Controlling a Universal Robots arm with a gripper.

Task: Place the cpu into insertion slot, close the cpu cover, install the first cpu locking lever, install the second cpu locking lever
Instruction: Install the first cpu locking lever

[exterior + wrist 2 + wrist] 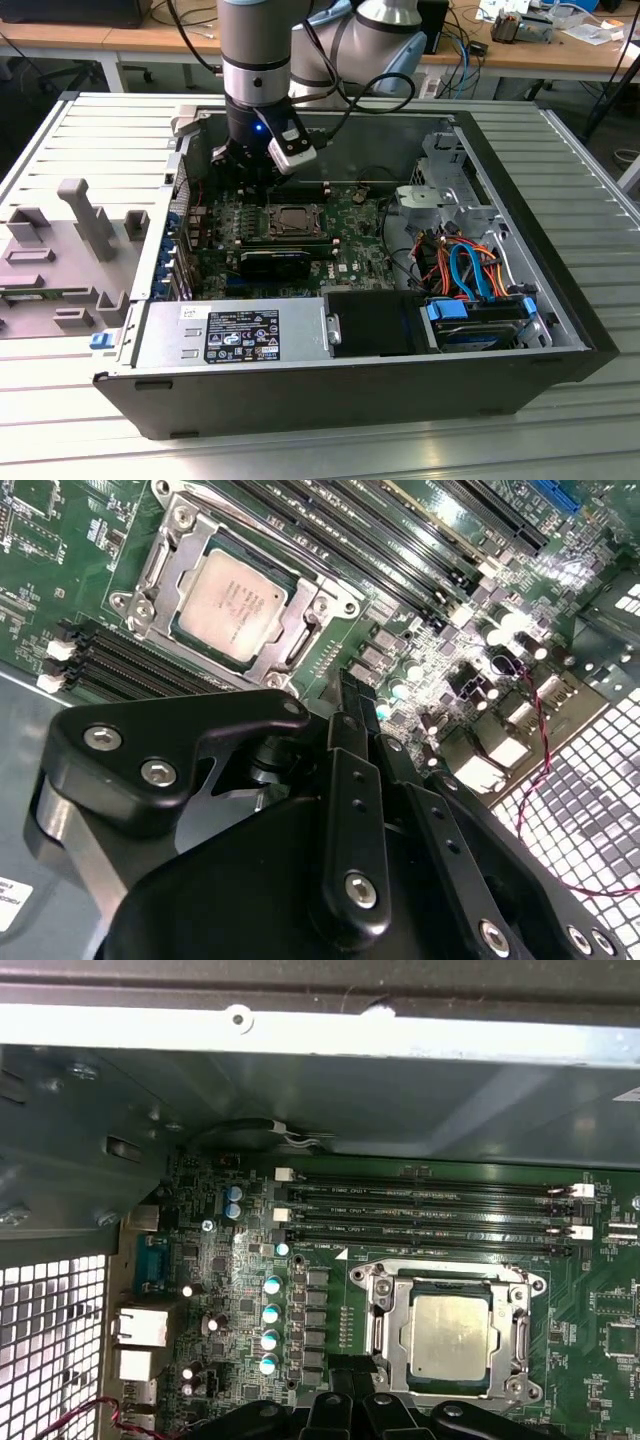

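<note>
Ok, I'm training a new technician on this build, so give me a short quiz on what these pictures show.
1. True or false: the cpu lies inside the computer case.
2. What frames the cpu? A a fan; B the cpu cover; C a cable.
3. What colour is the motherboard?
Key: 1 true; 2 B; 3 green.

Even bright room light in the exterior view; case interior shadowed. Glare on the bright metal edge across the top of the first wrist view. Tool dark, slightly soft in the second wrist view's lower half.
</note>
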